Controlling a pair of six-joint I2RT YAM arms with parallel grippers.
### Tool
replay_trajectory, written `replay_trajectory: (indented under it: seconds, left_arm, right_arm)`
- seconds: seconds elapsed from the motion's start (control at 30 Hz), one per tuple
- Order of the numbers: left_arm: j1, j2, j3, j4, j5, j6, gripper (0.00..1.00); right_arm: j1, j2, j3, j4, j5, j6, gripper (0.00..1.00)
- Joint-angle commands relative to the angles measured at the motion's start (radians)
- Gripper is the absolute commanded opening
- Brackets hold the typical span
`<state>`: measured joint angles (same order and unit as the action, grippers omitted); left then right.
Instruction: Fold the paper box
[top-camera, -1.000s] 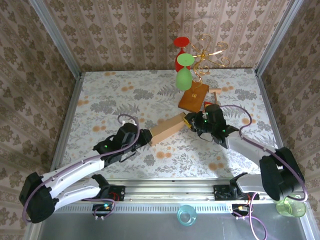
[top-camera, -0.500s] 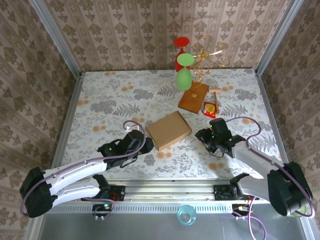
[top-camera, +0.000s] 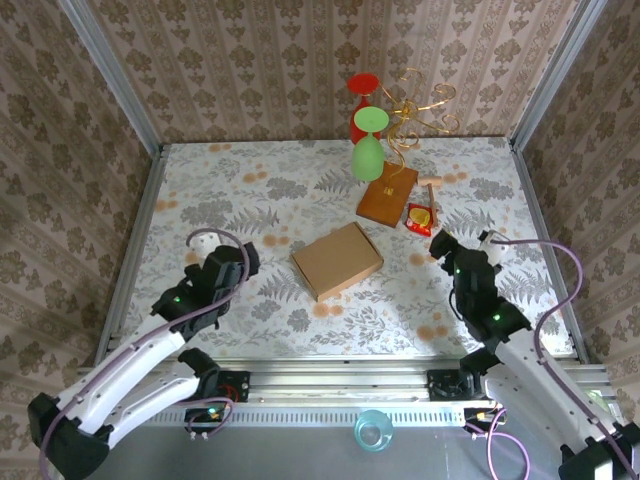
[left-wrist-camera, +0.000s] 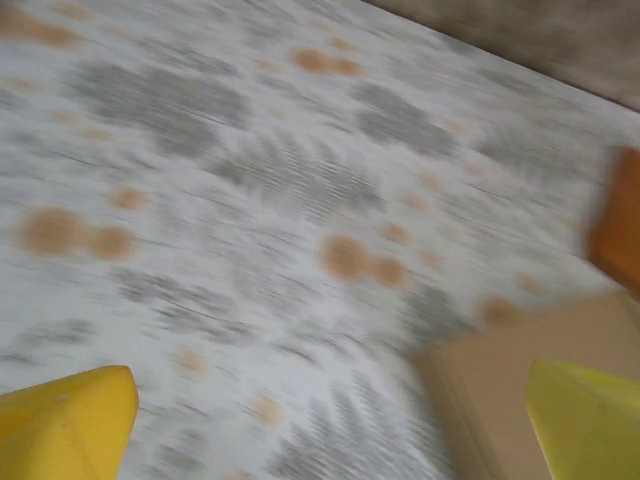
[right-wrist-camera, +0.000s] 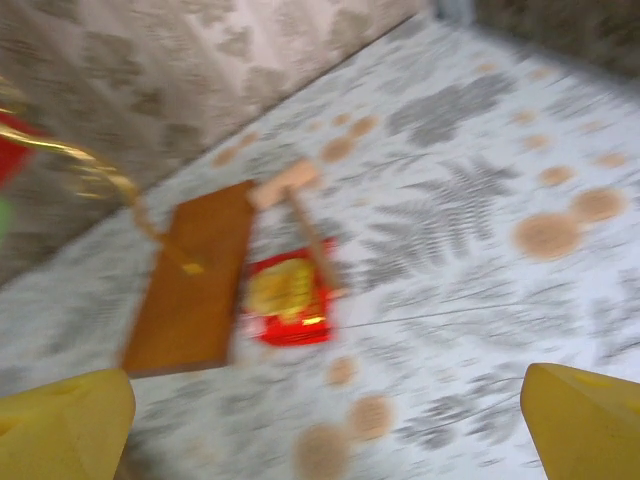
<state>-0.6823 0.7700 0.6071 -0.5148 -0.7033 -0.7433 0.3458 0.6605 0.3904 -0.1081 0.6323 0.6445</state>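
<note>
Both arms have pulled back toward their own sides since a second ago, when the two tools pinched the box between them; now it lies flat and free.

From above, the box (top-camera: 337, 261) sits closed near the middle of the counter (top-camera: 250, 180), turned at an angle. The left tool (top-camera: 240, 256) hangs to the left of it and the right tool (top-camera: 441, 245) to the right, each apart from it and touching nothing. Behind the box lies a wooden block (top-camera: 387, 194) with a red packet (top-camera: 419, 217) just beside its right edge. A green glass (top-camera: 368, 155) and a red glass (top-camera: 362, 100) hang on a gold wire stand (top-camera: 420, 105) at the back.

On the left wrist, the picture is blurred. The yellow fingertips (left-wrist-camera: 62, 428) stand spread wide with patterned counter and part of the box between them. A corner of the box (left-wrist-camera: 490, 390) shows at the lower right, beside the right fingertip, and an orange edge of the block (left-wrist-camera: 620, 215) shows at the right border.

On the right wrist, also blurred, the fingertips (right-wrist-camera: 585, 425) are likewise wide apart and hold nothing. Beyond them lie the block (right-wrist-camera: 195, 280), the packet (right-wrist-camera: 288, 295) against it, and a small wooden stick (right-wrist-camera: 300, 215) reaching over the packet.
</note>
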Motion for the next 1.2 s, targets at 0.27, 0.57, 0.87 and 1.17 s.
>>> replay_trajectory:
  seconds: [0.27, 0.57, 0.87, 1.17]
  left_arm:
    - [0.367, 0.061, -0.351, 0.853, 0.07, 0.784, 1.0]
    - [0.573, 0.396, -0.372, 1.263, 0.373, 0.836, 1.0]
    - [0.678, 0.816, -0.39, 1.818, 0.577, 0.747, 1.0]
    - [0.683, 0.781, -0.291, 1.565, 0.585, 0.745, 1.0]
  right_arm:
    - [-0.114, 0.558, -0.004, 0.582, -0.043, -0.54, 1.0]
    - [-0.231, 0.779, -0.06, 1.041, -0.314, -0.637, 1.0]
    - [-0.286, 0.868, -0.024, 1.04, -0.419, -0.605, 1.0]
    - [-0.286, 0.872, -0.002, 1.003, -0.382, -0.592, 1.0]
